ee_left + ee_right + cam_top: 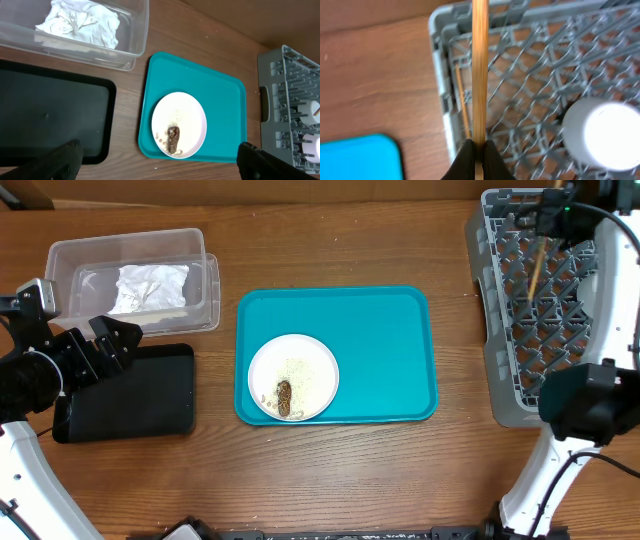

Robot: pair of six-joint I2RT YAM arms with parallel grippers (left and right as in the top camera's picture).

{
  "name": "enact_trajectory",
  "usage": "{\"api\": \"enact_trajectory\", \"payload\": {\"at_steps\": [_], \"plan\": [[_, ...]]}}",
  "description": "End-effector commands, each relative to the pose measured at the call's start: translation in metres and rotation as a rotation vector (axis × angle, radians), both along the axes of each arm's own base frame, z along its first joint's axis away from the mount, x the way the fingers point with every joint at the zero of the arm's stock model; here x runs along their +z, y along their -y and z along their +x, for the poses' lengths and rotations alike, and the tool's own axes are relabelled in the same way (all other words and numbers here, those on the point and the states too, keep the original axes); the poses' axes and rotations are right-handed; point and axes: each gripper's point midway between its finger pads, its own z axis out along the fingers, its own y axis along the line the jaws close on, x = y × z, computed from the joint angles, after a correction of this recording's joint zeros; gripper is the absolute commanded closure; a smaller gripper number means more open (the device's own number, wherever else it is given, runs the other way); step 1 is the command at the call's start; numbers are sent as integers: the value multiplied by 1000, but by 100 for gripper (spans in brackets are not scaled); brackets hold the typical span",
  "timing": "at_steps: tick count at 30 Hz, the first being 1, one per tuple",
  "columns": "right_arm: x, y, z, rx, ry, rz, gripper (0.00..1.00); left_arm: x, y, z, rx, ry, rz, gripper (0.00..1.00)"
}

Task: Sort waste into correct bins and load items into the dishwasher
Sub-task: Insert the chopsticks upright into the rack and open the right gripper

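Observation:
My right gripper (479, 150) is shut on a wooden chopstick (479, 70) and holds it over the grey dish rack (505, 300); the stick shows in the overhead view (537, 265). Another chopstick (462, 102) lies in the rack by its left wall, and a white cup (605, 132) sits in it. The white plate (293, 377) with rice and a brown food lump (284, 398) sits on the teal tray (390, 340). The crumpled napkin (150, 288) lies in the clear tub (70, 260). My left gripper (160, 165) is open and empty, above the black tray (140, 395).
The teal tray lies in the table's middle, between the black tray on the left and the rack at the right edge. The rack (290, 105) also shows in the left wrist view, with white cups inside. Wood tabletop shows around them.

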Motion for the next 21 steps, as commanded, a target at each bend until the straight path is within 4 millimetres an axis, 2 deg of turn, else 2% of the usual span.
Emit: {"api": "enact_trajectory", "payload": {"at_steps": [1,5,13,15,21], "plan": [[4,6,3,68,33,-7,96,2,-1,0,-7,11,16,0],[-12,-1,11,150,41,16,96,2,-1,0,-7,11,16,0],[-64,-6,16,182,-5,29,96,2,-1,0,-7,11,16,0],[-71,-11,14,191,-19,36,95,2,-1,0,-7,12,16,0],[-71,-29,15,223,-22,61,91,2,-1,0,-7,11,16,0]]}}
